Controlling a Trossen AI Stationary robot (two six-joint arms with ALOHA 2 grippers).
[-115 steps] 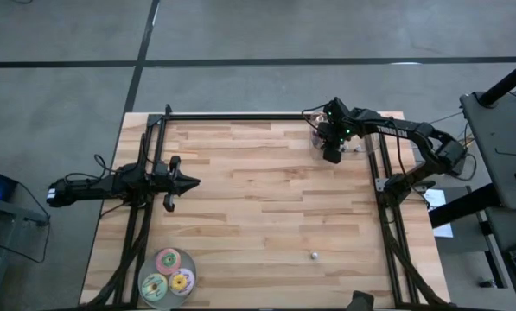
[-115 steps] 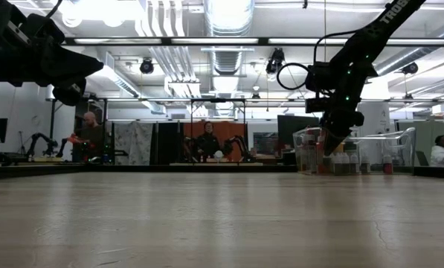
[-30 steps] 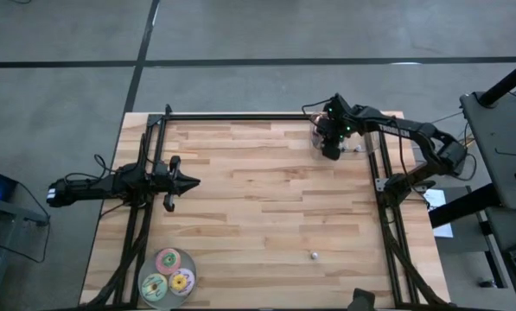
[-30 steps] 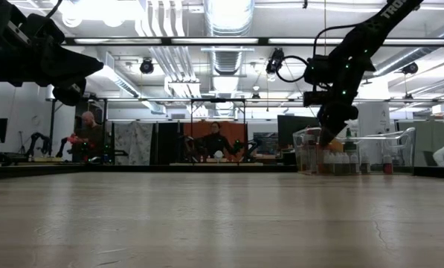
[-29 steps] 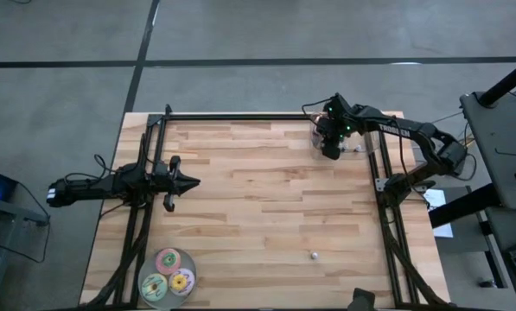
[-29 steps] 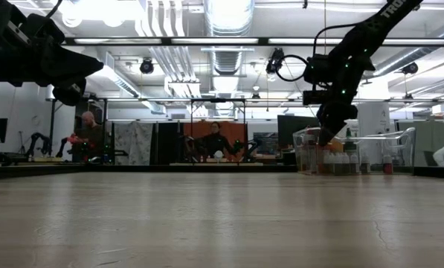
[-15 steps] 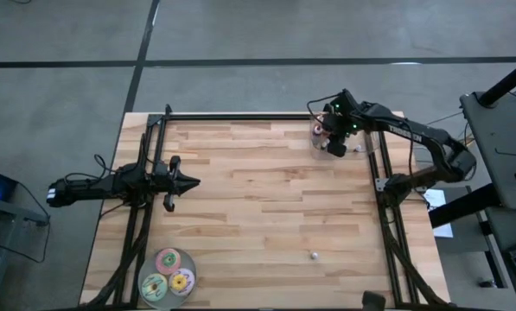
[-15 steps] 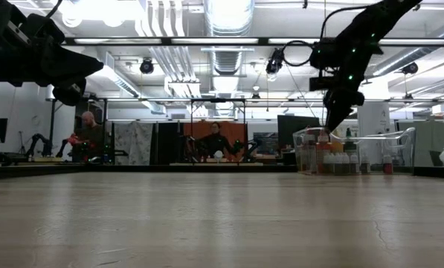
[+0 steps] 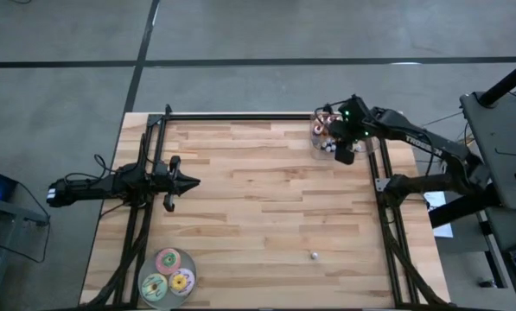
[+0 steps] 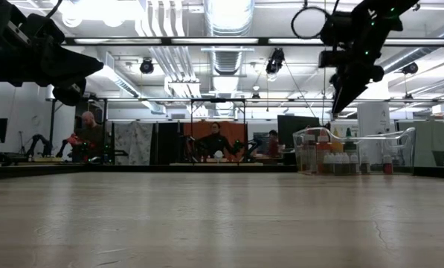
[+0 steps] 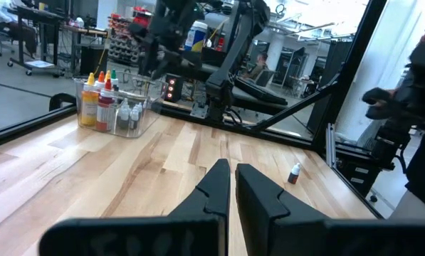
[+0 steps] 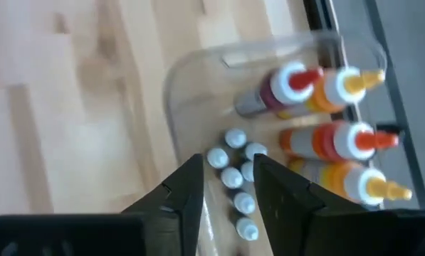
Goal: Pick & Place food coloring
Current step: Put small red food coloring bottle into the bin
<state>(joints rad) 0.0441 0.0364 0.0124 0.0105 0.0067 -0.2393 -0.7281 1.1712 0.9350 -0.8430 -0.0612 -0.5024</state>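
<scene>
Right gripper (image 12: 226, 186) above the clear tray (image 12: 198, 71) at the tabletop's (image 9: 258, 199) far right corner, jaws slightly apart, holding nothing. Food coloring bottles (image 12: 233, 178) directly below, upright, caps up. Left gripper (image 9: 188, 182) far off, jaws nearly together, empty.

Right gripper (image 10: 339, 104) above clear bin (image 10: 353, 152)

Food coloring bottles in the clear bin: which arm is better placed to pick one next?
The right: its gripper hangs directly above the small bottles in the clear bin. The left gripper waits far across the table.
</scene>
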